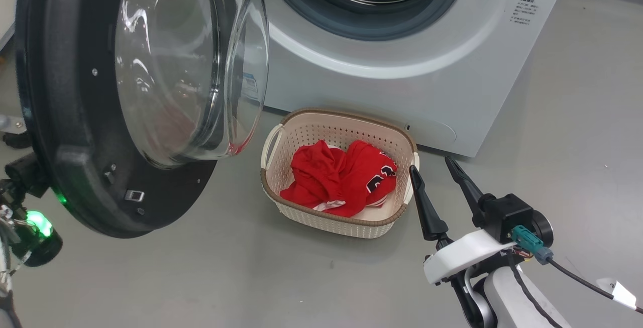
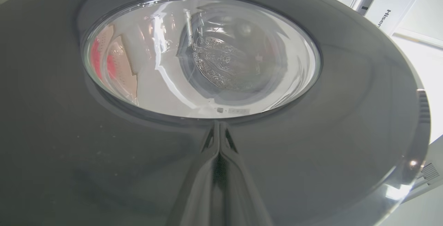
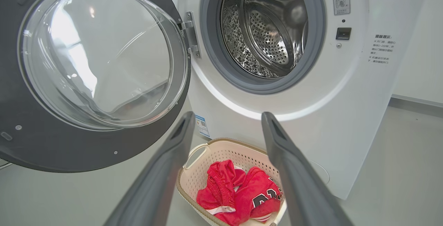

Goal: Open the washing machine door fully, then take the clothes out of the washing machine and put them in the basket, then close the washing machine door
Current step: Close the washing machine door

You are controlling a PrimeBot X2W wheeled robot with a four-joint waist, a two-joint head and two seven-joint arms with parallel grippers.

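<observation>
The clothes [image 1: 341,177] lie in the basket [image 1: 321,127], which stands on the floor at the foot of the washing machine [image 1: 402,92]. The drum [image 3: 266,35] looks empty, so only closing seems left. The washing machine door [image 1: 75,117] stands wide open. The left gripper [image 2: 218,129], clenched and empty, sits against its outer face. The right gripper [image 1: 430,163], spread and empty, hovers beside the basket's right end. The basket may crowd the door's swing.

Washing machine door [image 1: 65,117] hung open: black rim, clear glass bowl. Washing machine [image 1: 402,87] white, steel drum [image 3: 266,35] exposed. Red clothes [image 1: 341,177] lay bunched inside cream perforated basket [image 1: 321,220] on the floor [image 1: 201,278], just before the machine's front.
</observation>
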